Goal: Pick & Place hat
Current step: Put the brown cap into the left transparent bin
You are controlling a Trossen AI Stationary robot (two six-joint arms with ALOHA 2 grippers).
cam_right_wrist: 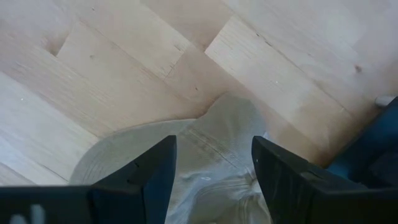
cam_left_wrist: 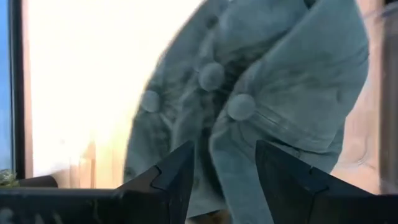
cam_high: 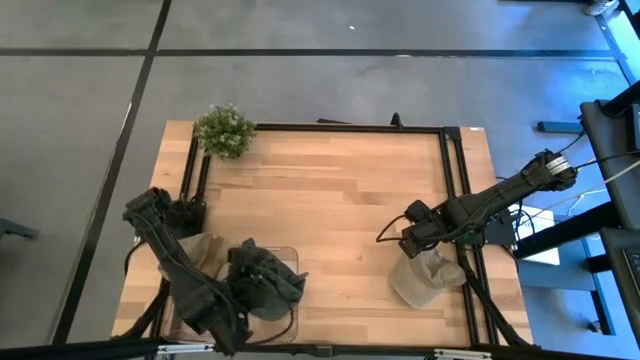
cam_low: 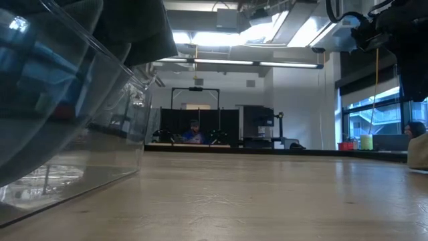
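Note:
A dark grey-green hat (cam_high: 268, 282) with round buttons is in my left gripper (cam_left_wrist: 224, 186), over a clear plastic bin (cam_high: 290, 252) at the table's near left. In the low view the hat's dark cloth (cam_low: 134, 27) shows above the bin's wall (cam_low: 80, 134). A beige hat (cam_high: 425, 280) lies on the wood near the table's right edge, its brim flat on the table. My right gripper (cam_right_wrist: 214, 180) hovers open above the beige hat (cam_right_wrist: 217, 155), with one finger on either side of the crown and clear of it. My left gripper pinches a fold of the dark hat's cloth (cam_left_wrist: 227, 155) between its two fingers. The rest of the hat (cam_left_wrist: 280, 74) spreads out beyond the fingertips, above the bin. How many layers are in the fold cannot be told.
A second beige cloth (cam_high: 200, 250) lies beside the left arm at the bin's left side. A small potted plant (cam_high: 225, 130) stands at the far left corner. A black frame rail (cam_high: 455, 190) runs along the table's right and far sides. Bare wood (cam_high: 340, 220) lies between the arms.

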